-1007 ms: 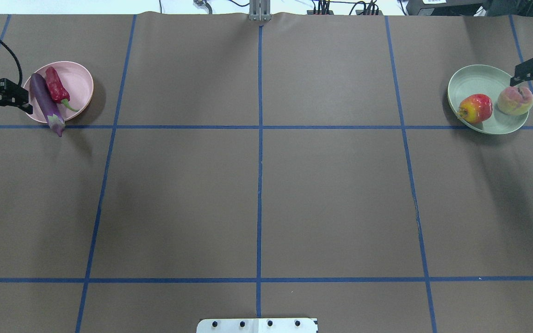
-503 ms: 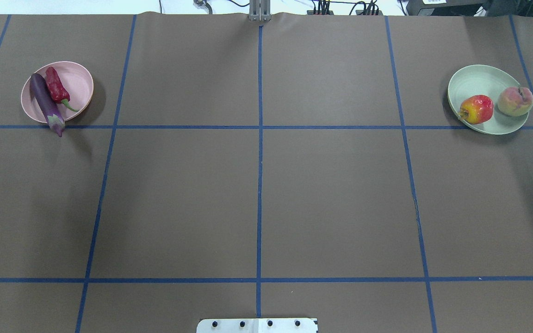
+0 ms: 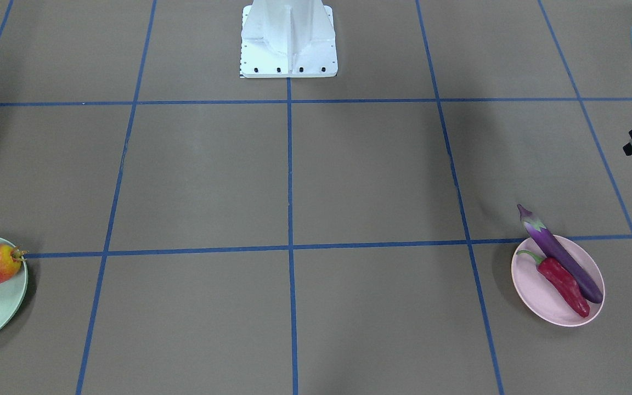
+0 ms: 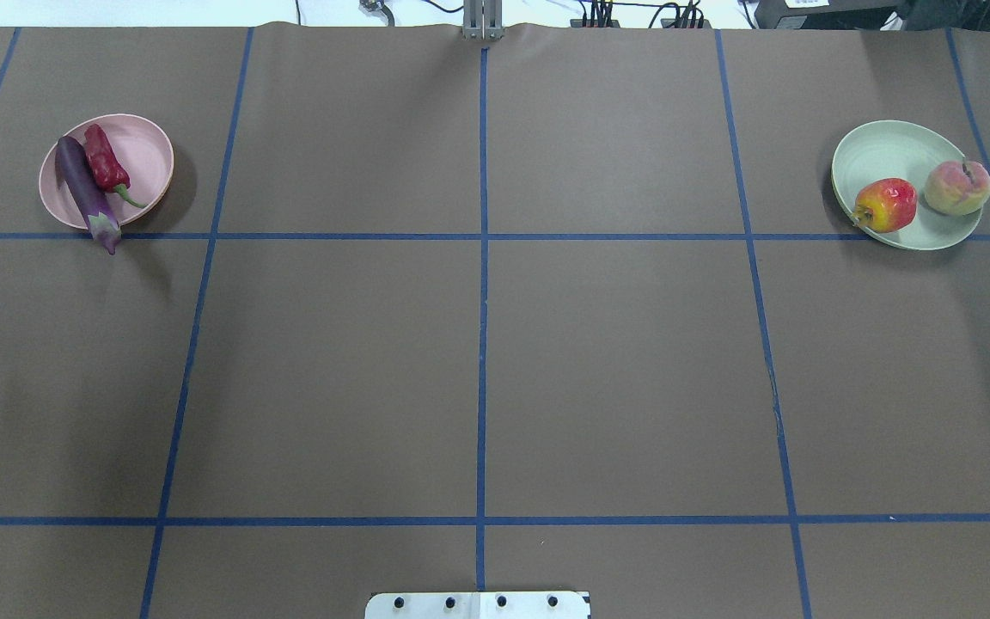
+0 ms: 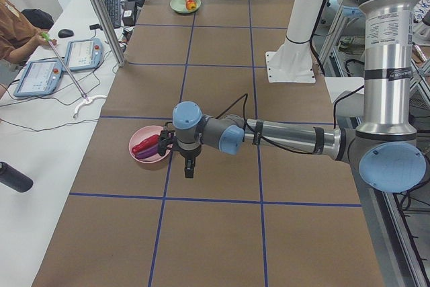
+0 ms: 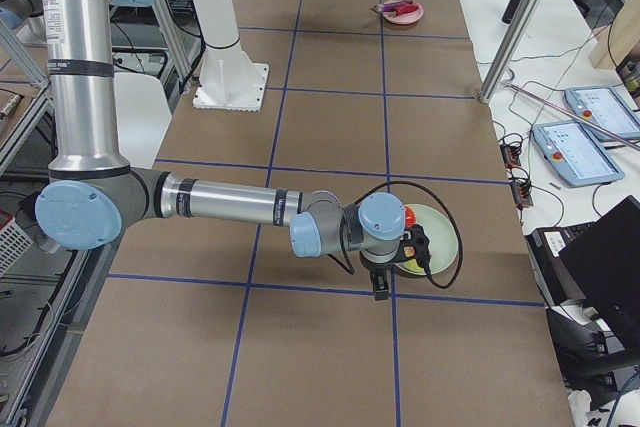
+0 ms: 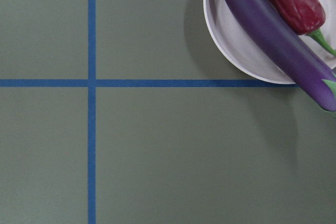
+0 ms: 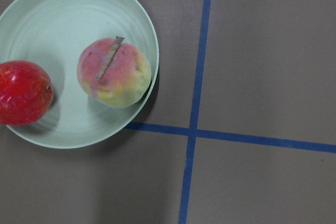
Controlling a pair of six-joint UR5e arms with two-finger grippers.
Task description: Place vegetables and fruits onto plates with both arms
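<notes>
The eggplant and chili pepper lie side by side on the pink plate, the eggplant's cap overhanging the rim. The red-orange fruit and whole peach sit on the mint plate, well apart across the desk. The left fingers and right fingers hang beside their plates; both are wide open.

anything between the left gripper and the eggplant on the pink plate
Nothing visible. The left gripper hangs beside the pink plate, over bare brown table. The eggplant lies along the plate's side nearest the gripper, and the chili pepper sits beyond it, out of the path.
</notes>
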